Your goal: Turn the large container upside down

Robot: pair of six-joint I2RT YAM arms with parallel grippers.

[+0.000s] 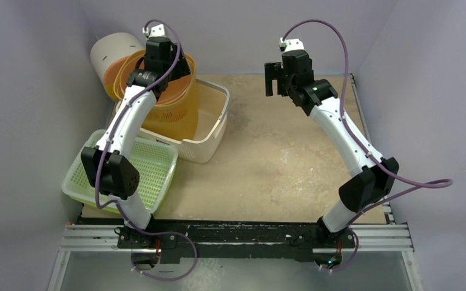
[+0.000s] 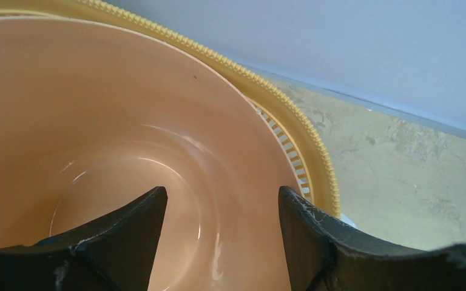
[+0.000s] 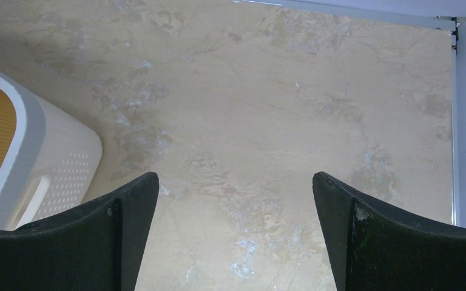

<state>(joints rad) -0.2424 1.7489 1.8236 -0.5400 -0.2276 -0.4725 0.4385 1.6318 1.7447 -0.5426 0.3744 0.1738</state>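
Note:
The large white rectangular container (image 1: 211, 134) stands upright at the back left of the table. Its perforated corner shows in the right wrist view (image 3: 54, 170). Inside it sits a yellow-orange slotted basket (image 1: 179, 106) with a peach bowl (image 2: 97, 115) nested in it; the basket's ribbed rim (image 2: 306, 136) rings the bowl. My left gripper (image 1: 168, 68) hangs over the basket, open (image 2: 221, 200), with its fingers over the bowl's inside and holding nothing. My right gripper (image 1: 272, 79) is open (image 3: 235, 182) and empty above bare table, to the right of the container.
A white cylinder (image 1: 116, 53) lies behind the container against the back wall. A green slotted basket (image 1: 155, 167) sits at the near left, touching the container's front. Walls close in at left, back and right. The tabletop (image 1: 291, 157) spreads to the right of the container.

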